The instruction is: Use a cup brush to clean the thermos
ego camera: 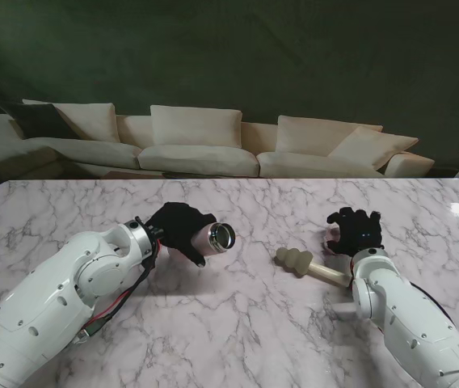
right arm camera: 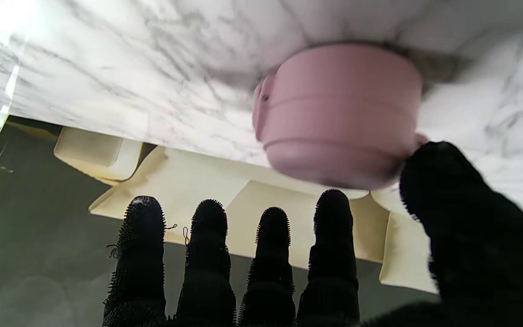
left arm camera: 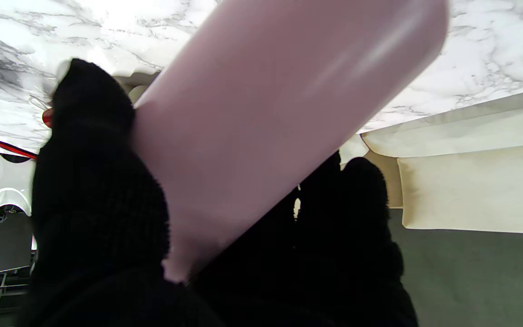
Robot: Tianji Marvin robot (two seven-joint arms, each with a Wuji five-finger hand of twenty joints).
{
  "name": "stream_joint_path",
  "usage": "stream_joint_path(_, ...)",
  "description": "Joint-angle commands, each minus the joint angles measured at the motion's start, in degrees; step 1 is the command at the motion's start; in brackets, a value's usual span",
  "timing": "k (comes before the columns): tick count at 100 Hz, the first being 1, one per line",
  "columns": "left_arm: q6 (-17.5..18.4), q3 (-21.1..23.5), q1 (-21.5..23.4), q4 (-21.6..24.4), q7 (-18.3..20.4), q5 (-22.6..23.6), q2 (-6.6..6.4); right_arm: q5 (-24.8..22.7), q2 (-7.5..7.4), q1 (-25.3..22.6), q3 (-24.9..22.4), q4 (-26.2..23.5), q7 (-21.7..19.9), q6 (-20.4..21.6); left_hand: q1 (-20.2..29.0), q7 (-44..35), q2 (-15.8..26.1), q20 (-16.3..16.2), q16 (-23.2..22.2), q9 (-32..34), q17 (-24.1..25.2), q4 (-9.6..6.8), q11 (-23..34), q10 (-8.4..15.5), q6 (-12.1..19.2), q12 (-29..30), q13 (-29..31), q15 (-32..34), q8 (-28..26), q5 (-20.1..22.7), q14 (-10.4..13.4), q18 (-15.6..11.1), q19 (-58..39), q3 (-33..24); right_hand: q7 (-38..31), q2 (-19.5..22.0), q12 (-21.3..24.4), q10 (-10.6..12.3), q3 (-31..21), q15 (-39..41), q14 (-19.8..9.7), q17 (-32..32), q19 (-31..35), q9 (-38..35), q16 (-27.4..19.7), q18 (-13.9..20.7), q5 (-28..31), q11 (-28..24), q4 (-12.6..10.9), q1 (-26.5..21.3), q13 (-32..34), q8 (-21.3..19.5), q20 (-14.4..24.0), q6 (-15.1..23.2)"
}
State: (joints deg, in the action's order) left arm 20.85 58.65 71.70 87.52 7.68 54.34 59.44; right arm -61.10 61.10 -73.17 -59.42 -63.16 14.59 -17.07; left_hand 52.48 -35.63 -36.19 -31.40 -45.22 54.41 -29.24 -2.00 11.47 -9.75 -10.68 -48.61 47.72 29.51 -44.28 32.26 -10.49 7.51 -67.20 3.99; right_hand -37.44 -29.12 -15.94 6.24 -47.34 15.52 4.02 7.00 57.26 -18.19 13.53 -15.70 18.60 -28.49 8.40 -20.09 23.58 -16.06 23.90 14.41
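2 hands are at work: the left hand [ego camera: 183, 229] grips the pink thermos [ego camera: 216, 237], lifted off the marble table [ego camera: 237, 323] with its open mouth turned toward the right. The right hand [ego camera: 355, 230] has its fingers spread beside the pink lid [right arm camera: 338, 113], which sits on the table; whether they touch is unclear. Nothing shows inside the thermos. Next, I judge, the right hand must pick up the lid lying just beside it.
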Motion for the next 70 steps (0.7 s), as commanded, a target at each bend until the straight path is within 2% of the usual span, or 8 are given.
stream_joint_path(1, 0.17, 0.12, -0.05, 0.49, 0.79, 0.23, -0.10, -1.31, -0.29, -1.81, -1.76, -2.32, 0.04, 0.66, 10.86, -9.40, 13.84, -1.89, -1.46, 5.66, -0.18, -4.08, 8.58, 3.85, 10.02, -2.38, 2.62, 4.85, -3.00, 6.35, -0.93, -2.42, -2.05, -32.60, 0.79, 1.23, 0.56, -3.27, 1.18, -1.52, 1.44, -1.39, -1.19, 2.94, -1.31, -1.72, -2.45, 1.09, -1.61, 2.82, -1.49, 0.25, -0.82, -2.68)
stream_joint_path(7, 0.13, 0.14, -0.02, 0.51, 0.74, 0.32, -0.10, -2.50, -0.42, -3.33, -3.64, -4.60, -0.60, 0.71, 10.89, -9.43, 13.82, -1.89, -1.46, 5.66, -0.15, -4.08, 8.60, 3.86, 10.03, -2.37, 2.62, 4.85, -3.00, 6.40, -0.92, -2.36, -2.05, -32.62, 0.46, 2.54, 0.12, -8.77, 2.54, -1.20, 2.54, -1.44, -1.39, 3.61, -1.03, -2.14, -3.01, -0.18, -1.85, 3.18, -1.51, 0.12, -0.78, -7.07)
stream_joint_path(15, 0.10, 0.13, -0.03, 0.58, 0.79, 0.35, -0.11, -3.23, -0.42, -5.73, -6.74, -7.84, -1.16, 1.70, 10.87, -9.36, 13.88, -1.89, -1.45, 5.61, -0.13, -4.06, 8.61, 3.86, 10.03, -2.34, 2.58, 4.83, -2.95, 6.34, -0.93, -2.38, -2.05, -32.60, 0.74, 3.00, -0.38, -10.61, 3.48, -0.94, 2.81, -1.44, -1.45, 4.29, -0.72, -2.36, -3.60, -1.52, -2.01, 3.70, -1.50, -0.03, -0.66, -9.18)
stream_joint_path(28, 0.15, 0.02, -0.15, 0.53, 0.68, 0.45, -0.10, -3.64, -0.12, -10.46, -11.87, -13.80, -0.63, 4.22, 10.91, -9.38, 13.89, -1.91, -1.45, 5.62, -0.17, -4.06, 8.67, 3.88, 10.02, -2.31, 2.62, 4.84, -2.97, 6.34, -0.90, -2.40, -2.09, -32.60, 1.00, 3.35, -0.70, -11.46, 4.37, -0.29, 3.10, -1.42, -1.41, 4.47, -0.18, -2.60, -3.94, -2.68, -2.13, 4.02, -0.88, -0.36, -0.40, -10.63)
stream_joint_path(45, 0.02, -0.09, -0.14, 0.52, 0.50, 0.63, -0.09, -5.26, -0.11, -17.98, -17.99, -21.72, 0.72, 11.10, 10.85, -9.40, 13.91, -1.92, -1.46, 5.62, -0.15, -4.02, 8.74, 3.87, 10.02, -2.29, 2.62, 4.86, -2.98, 6.34, -0.93, -2.40, -2.11, -32.57, 1.14, 3.19, -0.98, -11.39, 5.43, 1.05, 3.12, -0.26, -0.95, 2.66, 0.69, -3.25, -3.23, -3.77, -2.06, 5.49, 1.43, -0.73, 0.07, -11.05)
stream_joint_path(56, 0.06, -0.07, -0.14, 0.56, 0.38, 0.92, -0.10, -7.91, -0.32, -22.70, -20.05, -25.96, 1.53, 13.36, 10.87, -9.42, 13.91, -1.95, -1.48, 5.67, -0.17, -4.00, 8.82, 3.84, 9.98, -2.25, 2.68, 4.90, -2.98, 6.36, -0.96, -2.35, -2.17, -32.60, 1.27, 3.58, -0.99, -11.42, 6.05, 1.15, 3.21, -0.16, -1.02, 2.07, 0.95, -3.61, -2.25, -3.92, -2.08, 5.77, 1.75, -0.93, 0.24, -11.13)
stream_joint_path(70, 0.04, -0.05, -0.13, 0.64, 0.37, 1.24, -0.13, -10.04, -0.42, -26.82, -20.43, -28.80, 2.94, 13.75, 10.88, -9.47, 13.96, -2.00, -1.51, 5.68, -0.12, -3.97, 8.90, 3.83, 10.00, -2.19, 2.70, 4.98, -2.98, 6.44, -1.00, -2.25, -2.26, -32.62, 1.85, 4.27, -0.91, -11.45, 7.31, 1.15, 3.32, 0.14, -1.06, 0.66, 1.24, -3.95, -1.08, -3.91, -2.20, 5.94, 2.51, -1.14, 0.46, -11.13)
